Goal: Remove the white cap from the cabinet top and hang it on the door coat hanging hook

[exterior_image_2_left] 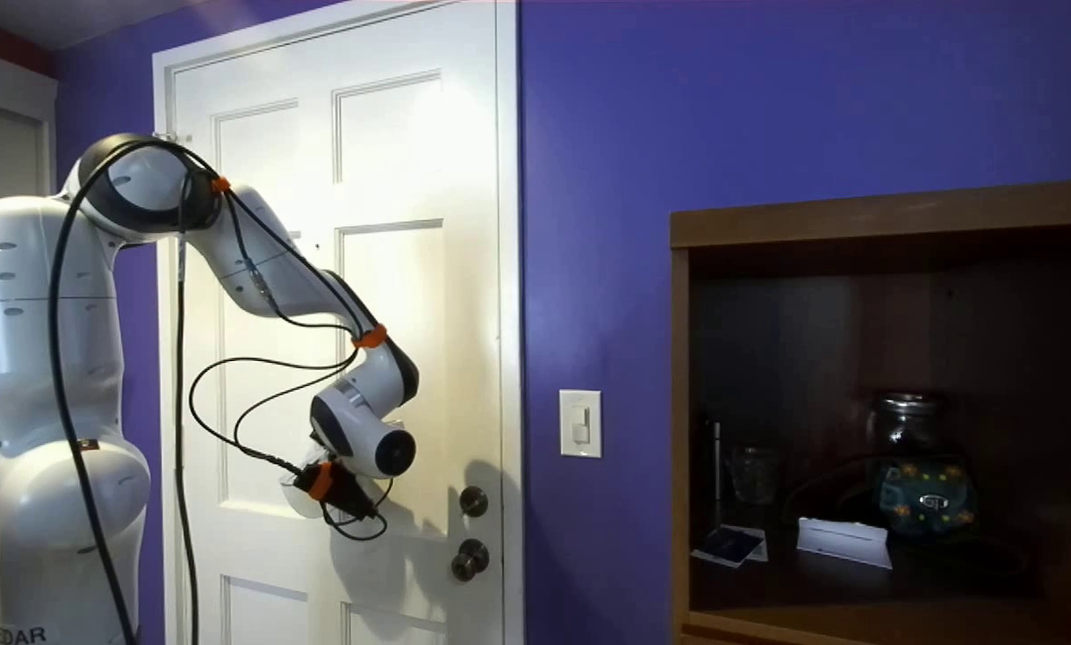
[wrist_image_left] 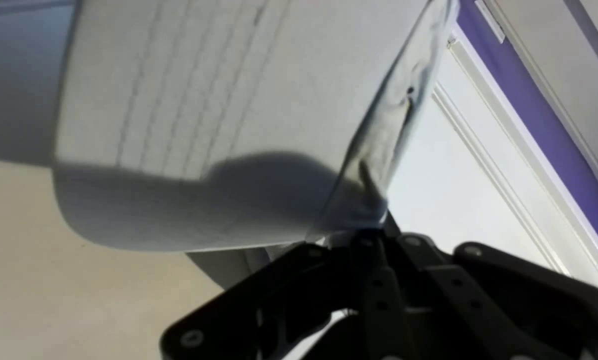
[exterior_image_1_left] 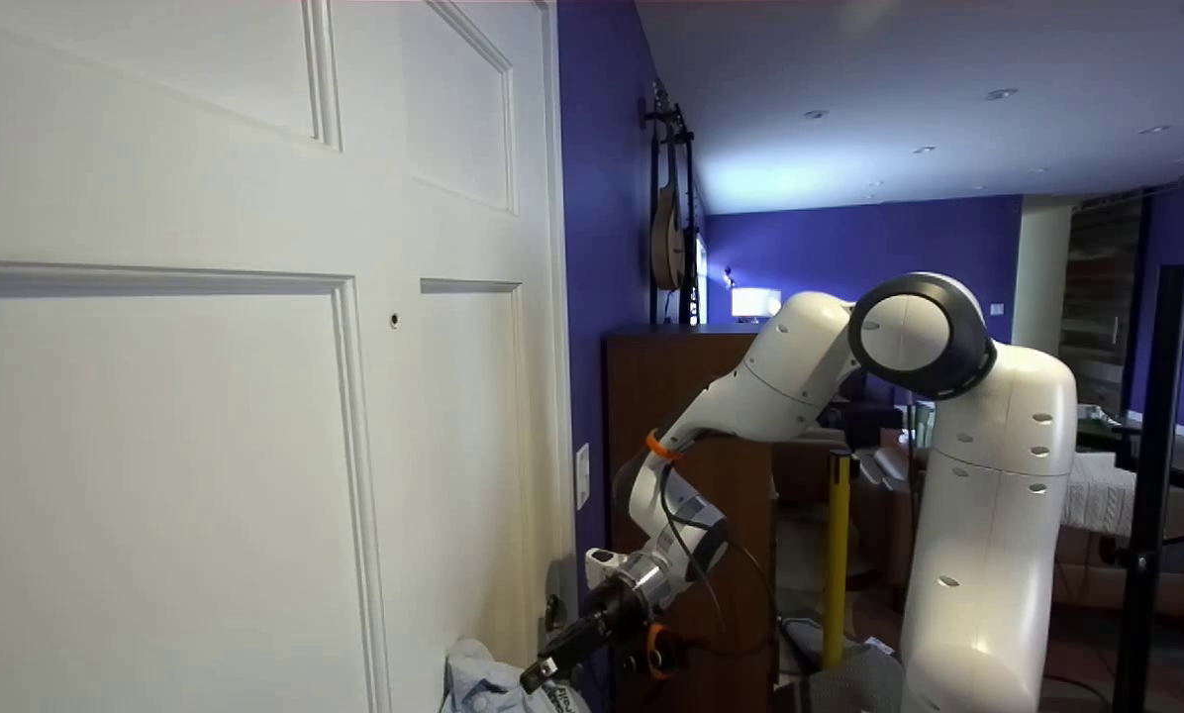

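Cap (wrist_image_left: 219, 105) in end effector's (wrist_image_left: 361, 237) grip

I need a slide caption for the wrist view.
Gripper pinching the white cap, stitched brim partly in shadow, white door at right.

1. The arm (exterior_image_1_left: 983, 495) stands bent like a crook, its upper part rising toward 12 o'clock in both exterior views.
2. Its elbow (exterior_image_1_left: 906, 334) is the highest part.
3. In an exterior view the forearm (exterior_image_2_left: 276, 269) slopes down from there toward 4 o'clock.
4. The wrist (exterior_image_2_left: 365, 430) hangs at 6 o'clock beneath the forearm's low end.
5. In an exterior view the gripper (exterior_image_1_left: 539, 674) is tilted, pointing down toward 8 o'clock.
6. In the wrist view its fingers (wrist_image_left: 376, 287) sit near 5 o'clock, apparently clamped together at the ends, though that spot is dark.
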Motion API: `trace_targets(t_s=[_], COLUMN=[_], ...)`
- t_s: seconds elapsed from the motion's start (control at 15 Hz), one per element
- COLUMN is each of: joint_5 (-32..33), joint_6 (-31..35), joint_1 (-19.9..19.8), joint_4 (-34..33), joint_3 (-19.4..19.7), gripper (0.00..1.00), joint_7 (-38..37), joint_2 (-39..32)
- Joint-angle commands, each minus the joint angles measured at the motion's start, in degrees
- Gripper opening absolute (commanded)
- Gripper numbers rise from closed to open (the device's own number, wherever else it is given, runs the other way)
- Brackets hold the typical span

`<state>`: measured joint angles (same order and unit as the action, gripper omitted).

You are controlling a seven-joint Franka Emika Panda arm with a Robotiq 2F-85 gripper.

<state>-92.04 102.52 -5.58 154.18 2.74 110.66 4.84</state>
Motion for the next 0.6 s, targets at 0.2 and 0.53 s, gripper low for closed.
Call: trace_targets(t_s=[0.2, 0.53], joint_5=[2.0, 3.8], joint_6=[-3.5, -4.5], joint_1=[0.9, 0.5], joint_4=[1.2, 1.4], joint_3=[-0.4, -0.8], gripper=[0.01, 0.01], joint_7=[-2.3, -4.3], joint_2=[9.7, 16.1])
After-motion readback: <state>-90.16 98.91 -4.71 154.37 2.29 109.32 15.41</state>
